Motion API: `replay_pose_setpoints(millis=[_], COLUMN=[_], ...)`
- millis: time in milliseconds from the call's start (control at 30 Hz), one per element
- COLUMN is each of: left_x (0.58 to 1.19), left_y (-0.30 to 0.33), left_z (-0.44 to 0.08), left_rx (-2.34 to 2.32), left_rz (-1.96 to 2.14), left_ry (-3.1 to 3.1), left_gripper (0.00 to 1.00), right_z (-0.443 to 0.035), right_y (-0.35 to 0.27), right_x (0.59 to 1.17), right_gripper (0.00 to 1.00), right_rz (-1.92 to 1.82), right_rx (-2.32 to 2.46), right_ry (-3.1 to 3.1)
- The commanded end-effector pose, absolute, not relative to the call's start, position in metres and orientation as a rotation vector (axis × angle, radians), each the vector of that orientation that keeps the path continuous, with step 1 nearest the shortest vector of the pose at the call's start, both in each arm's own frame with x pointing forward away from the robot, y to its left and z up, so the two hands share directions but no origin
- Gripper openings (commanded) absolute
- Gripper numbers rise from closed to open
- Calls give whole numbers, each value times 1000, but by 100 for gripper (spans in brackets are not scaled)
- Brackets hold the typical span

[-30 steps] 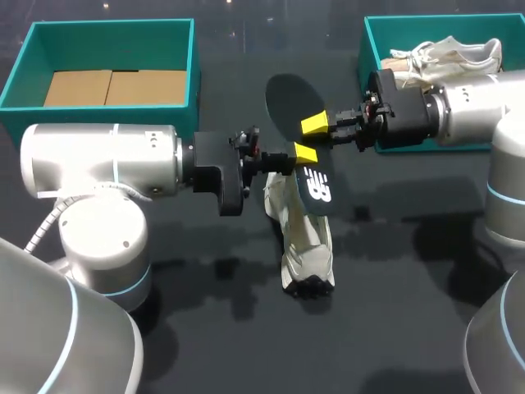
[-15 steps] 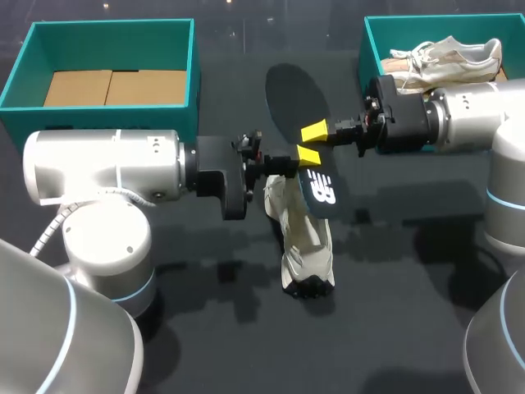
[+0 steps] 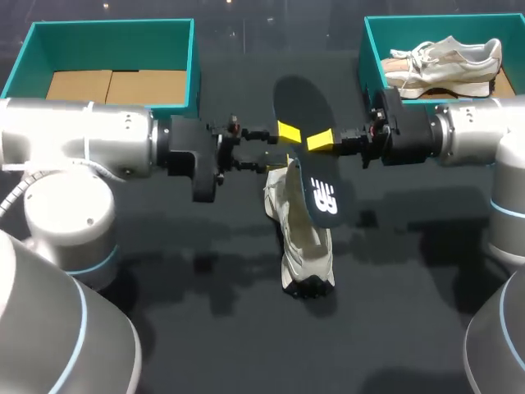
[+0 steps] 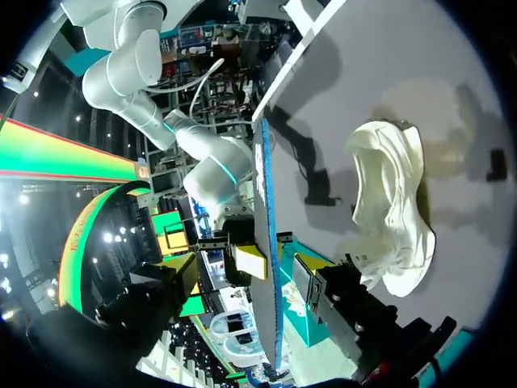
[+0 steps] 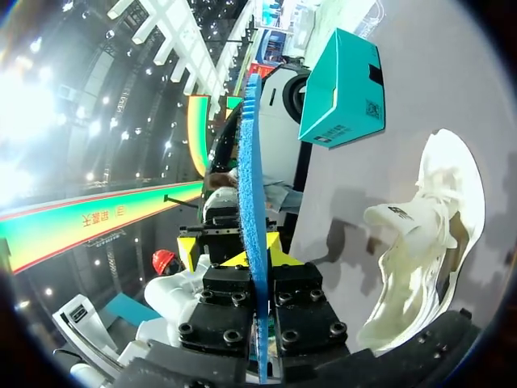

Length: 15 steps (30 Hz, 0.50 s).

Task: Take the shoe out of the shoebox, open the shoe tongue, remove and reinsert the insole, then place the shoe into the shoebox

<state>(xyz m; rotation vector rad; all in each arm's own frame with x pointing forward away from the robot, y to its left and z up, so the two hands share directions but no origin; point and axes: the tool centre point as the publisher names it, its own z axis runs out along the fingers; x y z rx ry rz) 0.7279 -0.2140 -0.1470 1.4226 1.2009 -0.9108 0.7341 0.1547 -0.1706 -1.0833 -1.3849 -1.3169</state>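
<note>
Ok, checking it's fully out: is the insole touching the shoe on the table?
Apart: the left wrist view shows a clear gap between the edge-on insole and the shoe.

Evenly lit dark table [image 3: 410,328], soft shadows, faint overhead-light reflections

The insole [image 4: 265,242] shows edge-on, upright, with the white shoe [image 4: 393,210] lying on the table [image 4: 420,65] beside it.

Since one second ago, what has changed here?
The left arm pulled back toward its side, and the left gripper shifted toward the far end of the insole. The right gripper, still shut on the insole, drew back slightly. The shoe on the table stayed put.
</note>
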Motion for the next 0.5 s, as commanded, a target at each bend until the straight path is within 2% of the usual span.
replay_pose_setpoints(millis=[33,267,400,500], left_x=[731,731,740,753], left_y=[-182,-182,-194,-202], left_z=[-132,-132,-116,-96], left_rx=[1543,1543,1603,1773], left_rz=[-925,-925,-899,-636], left_ry=[1208,1208,1379,1645], left_gripper=[100,100,100,100], right_z=[-172,-172,-172,-172], right_y=[152,152,152,152], right_x=[727,727,727,727], right_gripper=[0,0,0,0], right_rz=[-1326,-1326,-1326,-1326], right_rx=[-1089,-1089,-1089,-1089], right_ry=[-1376,-1376,-1376,-1376])
